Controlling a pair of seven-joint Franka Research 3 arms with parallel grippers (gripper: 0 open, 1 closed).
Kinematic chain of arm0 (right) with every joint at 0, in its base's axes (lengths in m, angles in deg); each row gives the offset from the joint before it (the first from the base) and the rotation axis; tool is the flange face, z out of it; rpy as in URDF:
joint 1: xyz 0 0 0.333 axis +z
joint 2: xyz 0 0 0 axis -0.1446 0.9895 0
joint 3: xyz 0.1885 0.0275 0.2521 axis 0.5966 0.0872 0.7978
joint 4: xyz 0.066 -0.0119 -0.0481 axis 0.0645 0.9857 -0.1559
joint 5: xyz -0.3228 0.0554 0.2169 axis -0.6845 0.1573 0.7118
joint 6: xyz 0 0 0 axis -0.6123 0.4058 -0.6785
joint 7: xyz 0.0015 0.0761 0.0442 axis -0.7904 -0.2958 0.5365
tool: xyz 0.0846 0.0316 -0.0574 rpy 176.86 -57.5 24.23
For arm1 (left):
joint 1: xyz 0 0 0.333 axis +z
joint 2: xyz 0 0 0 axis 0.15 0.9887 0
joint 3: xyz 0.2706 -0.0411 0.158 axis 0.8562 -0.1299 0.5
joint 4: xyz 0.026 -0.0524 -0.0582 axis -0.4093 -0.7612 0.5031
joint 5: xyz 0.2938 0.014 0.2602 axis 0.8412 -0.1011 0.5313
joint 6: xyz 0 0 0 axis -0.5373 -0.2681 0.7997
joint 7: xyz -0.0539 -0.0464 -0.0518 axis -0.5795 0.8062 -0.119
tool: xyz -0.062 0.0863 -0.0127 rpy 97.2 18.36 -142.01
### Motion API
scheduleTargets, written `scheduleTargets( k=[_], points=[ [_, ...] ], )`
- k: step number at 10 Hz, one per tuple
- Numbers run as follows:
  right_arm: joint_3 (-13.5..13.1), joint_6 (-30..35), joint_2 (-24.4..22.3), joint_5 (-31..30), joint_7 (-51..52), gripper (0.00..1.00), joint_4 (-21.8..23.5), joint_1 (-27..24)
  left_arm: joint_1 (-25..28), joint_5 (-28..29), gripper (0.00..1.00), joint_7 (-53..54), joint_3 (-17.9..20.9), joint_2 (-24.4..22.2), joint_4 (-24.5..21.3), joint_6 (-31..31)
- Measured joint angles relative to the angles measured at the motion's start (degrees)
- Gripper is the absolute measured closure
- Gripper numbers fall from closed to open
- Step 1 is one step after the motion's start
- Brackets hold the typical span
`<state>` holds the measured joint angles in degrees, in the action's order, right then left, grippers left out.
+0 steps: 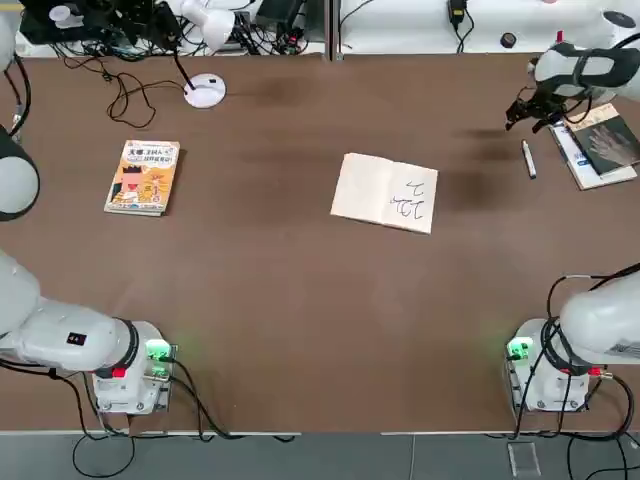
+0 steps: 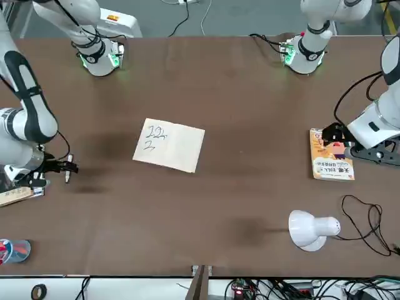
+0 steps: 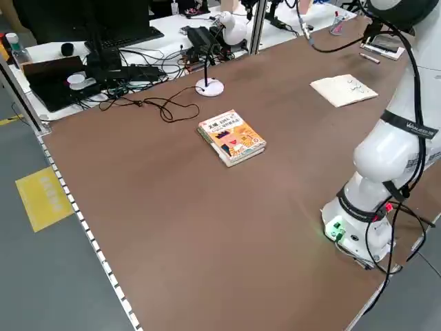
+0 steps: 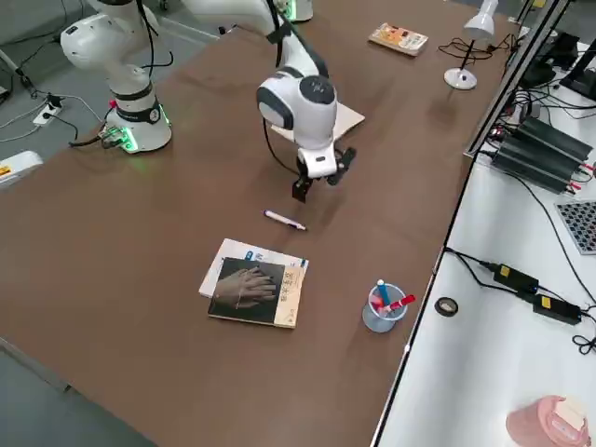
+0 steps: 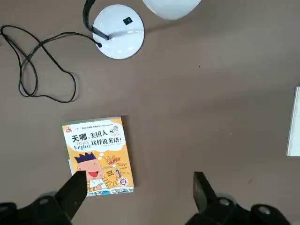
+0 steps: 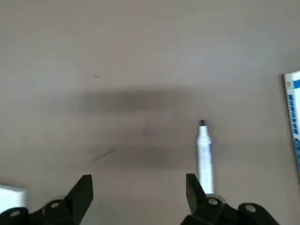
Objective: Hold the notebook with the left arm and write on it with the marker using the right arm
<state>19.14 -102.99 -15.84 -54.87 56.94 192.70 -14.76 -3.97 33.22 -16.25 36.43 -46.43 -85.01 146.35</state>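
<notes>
The cream notebook (image 1: 385,192) lies open and flat mid-table, with black strokes on one page. The marker (image 1: 528,160) lies on the table to its right, beside the dark-covered book (image 1: 605,140). My right gripper (image 1: 523,108) hovers open just beyond the marker, with nothing between its fingers. In the right wrist view the marker (image 6: 204,150) lies on the table close to one finger of that open gripper (image 6: 138,187). My left gripper (image 5: 139,187) hangs open and empty high over the orange-yellow book (image 5: 98,157), far from the notebook (image 2: 169,145).
A white desk lamp (image 1: 205,90) with a looped black cable stands at the back left. A clear cup of pens (image 4: 382,307) stands near the table's far right corner. Both arm bases (image 1: 135,375) sit at the near edge.
</notes>
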Motion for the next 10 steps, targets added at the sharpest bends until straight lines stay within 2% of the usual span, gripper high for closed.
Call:
scheduleTargets(
  k=[1, 5, 7, 10],
  points=[
    [0.1, 1.6, -1.6, -1.7, -2.9, 0.01, -0.3, 1.5, 0.1, 0.0, 0.00, 0.2, 0.0, 0.0, -0.5, 0.3],
    [0.4, 10.2, -9.6, -11.2, -15.2, 0.00, -2.5, 9.0, 2.9, 0.0, 0.00, 2.9, -0.6, -0.6, -1.3, 0.4],
    [0.4, 15.0, -13.2, -13.0, -16.2, 0.00, -4.9, 11.3, 7.9, 0.0, 0.00, 3.6, -3.9, -2.5, -3.5, 0.4],
    [-0.3, 20.5, -16.1, -13.7, -12.5, 0.00, -9.2, 10.9, 13.3, 0.0, 0.00, 4.1, -7.5, -7.1, -8.7, 0.4]
  ],
)
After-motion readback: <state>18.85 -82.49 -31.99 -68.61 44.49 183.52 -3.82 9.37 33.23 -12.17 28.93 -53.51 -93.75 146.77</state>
